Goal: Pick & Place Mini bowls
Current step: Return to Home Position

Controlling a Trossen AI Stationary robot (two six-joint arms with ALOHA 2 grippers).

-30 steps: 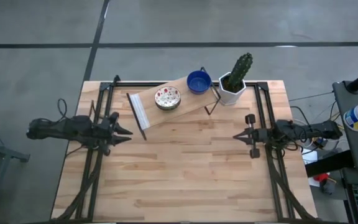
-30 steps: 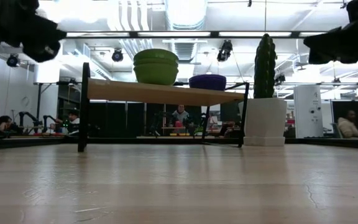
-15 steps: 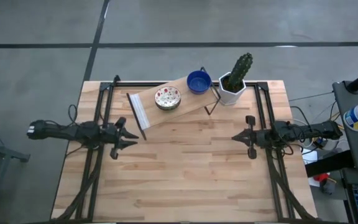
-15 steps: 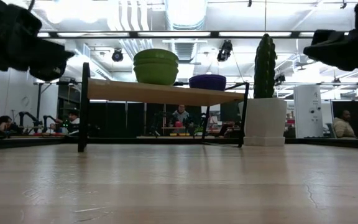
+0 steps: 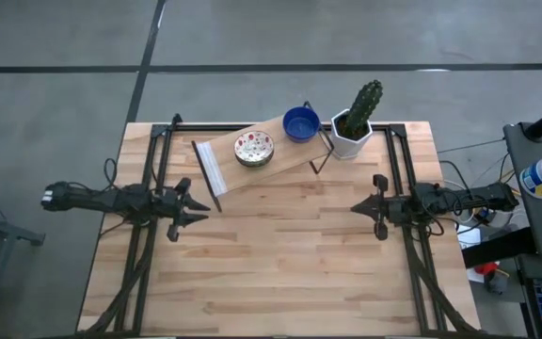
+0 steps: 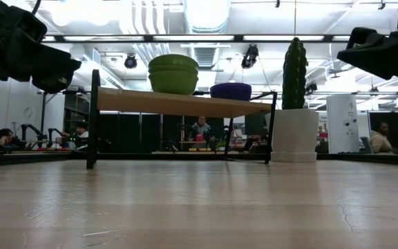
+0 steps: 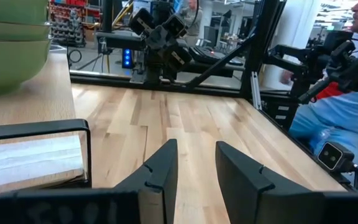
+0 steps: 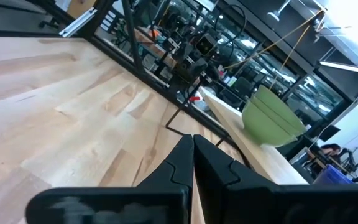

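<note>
On a raised wooden shelf (image 5: 222, 162) at the table's far side stands a stack of cream, speckled mini bowls (image 5: 254, 148) with green outsides (image 6: 173, 72). A deep blue bowl (image 5: 300, 123) (image 6: 231, 90) sits to its right on the same board. My left gripper (image 5: 203, 209) (image 7: 191, 158) hovers open above the table's left part, pointing right, just in front of the shelf's left end. My right gripper (image 5: 354, 206) (image 8: 193, 142) hovers shut over the right part, pointing left. Neither touches anything.
A white hexagonal pot (image 5: 349, 139) with a tall green cactus (image 6: 294, 63) stands right of the shelf at the far edge. Black frame rails (image 5: 149, 188) run along the table's left, right and far sides. Bare wood (image 5: 280, 254) stretches between the grippers and toward the near edge.
My left gripper has moved right and a little toward the near edge, and has come down somewhat. My right gripper has lowered a little. The bowls, shelf and cactus pot have stayed where they were.
</note>
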